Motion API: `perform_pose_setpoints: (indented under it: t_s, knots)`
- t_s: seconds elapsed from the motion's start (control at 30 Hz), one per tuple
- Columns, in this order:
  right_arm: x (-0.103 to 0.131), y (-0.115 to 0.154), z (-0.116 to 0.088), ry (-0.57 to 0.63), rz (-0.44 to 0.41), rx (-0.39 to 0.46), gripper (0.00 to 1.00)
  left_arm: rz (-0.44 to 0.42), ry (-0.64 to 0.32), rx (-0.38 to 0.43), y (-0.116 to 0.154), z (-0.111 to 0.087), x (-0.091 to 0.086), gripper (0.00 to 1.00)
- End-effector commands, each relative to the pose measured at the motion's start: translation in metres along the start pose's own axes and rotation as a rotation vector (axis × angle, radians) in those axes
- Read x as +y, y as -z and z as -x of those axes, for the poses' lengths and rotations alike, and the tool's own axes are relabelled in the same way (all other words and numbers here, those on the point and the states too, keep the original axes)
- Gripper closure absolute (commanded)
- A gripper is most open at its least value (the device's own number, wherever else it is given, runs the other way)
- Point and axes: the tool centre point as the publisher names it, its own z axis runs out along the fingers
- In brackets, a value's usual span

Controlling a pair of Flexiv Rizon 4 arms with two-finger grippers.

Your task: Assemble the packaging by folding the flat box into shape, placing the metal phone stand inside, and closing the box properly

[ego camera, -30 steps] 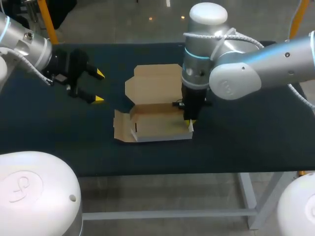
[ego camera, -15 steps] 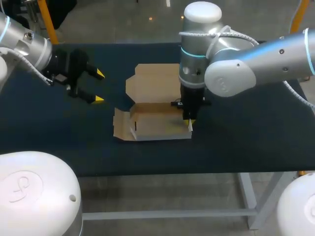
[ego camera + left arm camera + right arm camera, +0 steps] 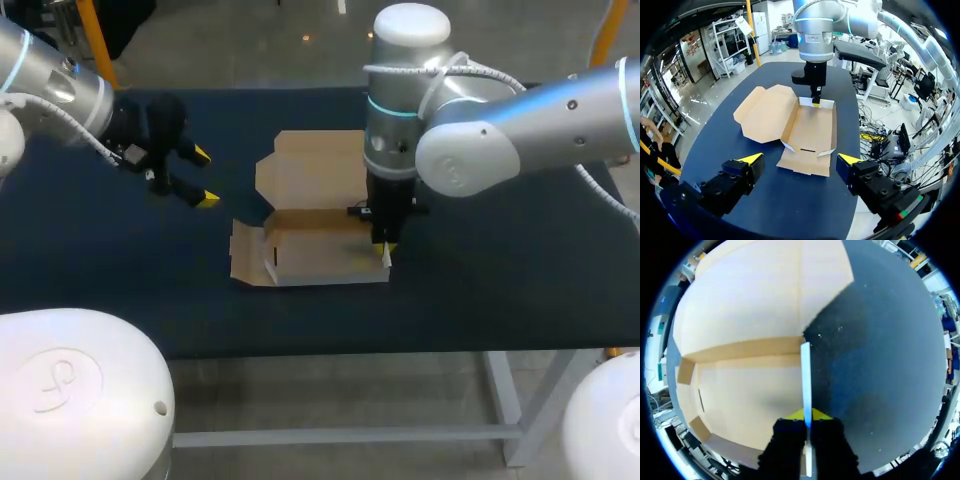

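Right gripper [image 3: 807, 416]: we see its two yellow tips pressed together on the upright side wall [image 3: 805, 371] of the box [image 3: 745, 385], one tip on each face. The wall stands edge-on between them as a thin white strip.

Left gripper [image 3: 205, 177]: the fingers stand wide apart and hold nothing. It hangs over the table [image 3: 500, 290], well apart from the box, on the box's left side.

Count: two grippers, one box, one table.

Box position: near the table's middle, tray part upright, with the lid [image 3: 315, 168] lying open and flat behind it.

View differences:
- The right wrist view shows both tips touching the wall. In the head view we see yellow on both sides of the wall below the arm.
- Only the left wrist view shows the right gripper [image 3: 816, 101] from the front, and the outer flap [image 3: 802, 165] lying flat on the table ahead of the left gripper, with a dark slit [image 3: 807, 150] in the wall above it.
- Only the head view shows both arms at once.
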Motion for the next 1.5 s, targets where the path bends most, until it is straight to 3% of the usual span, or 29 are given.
perform_pose_setpoints:
  t_s: [0.03,0.27,0.47,0.63,1.1,1.5]
  knots:
    - [0.003,-0.002,-0.001,0.001,-0.007,-0.004,1.00,0.128,0.577,-0.079,0.000,-0.019,0.005,0.00]
    - [0.003,-0.002,-0.001,0.001,-0.007,-0.004,1.00,0.095,0.929,-0.086,-0.010,-0.038,0.026,0.00]
    - [0.003,-0.002,-0.001,0.001,-0.007,-0.004,1.00,0.045,1.111,-0.059,-0.026,-0.044,0.032,0.00]
    - [0.003,-0.002,-0.001,0.001,-0.007,-0.004,1.00,0.004,1.238,0.011,-0.039,-0.045,0.034,0.00]
    - [0.003,-0.002,-0.001,0.001,-0.007,-0.004,1.00,0.029,1.241,0.033,-0.045,-0.037,0.040,0.00]
    - [0.003,-0.002,-0.001,0.001,-0.007,-0.004,1.00,0.054,1.093,0.120,-0.086,-0.033,0.051,0.04]
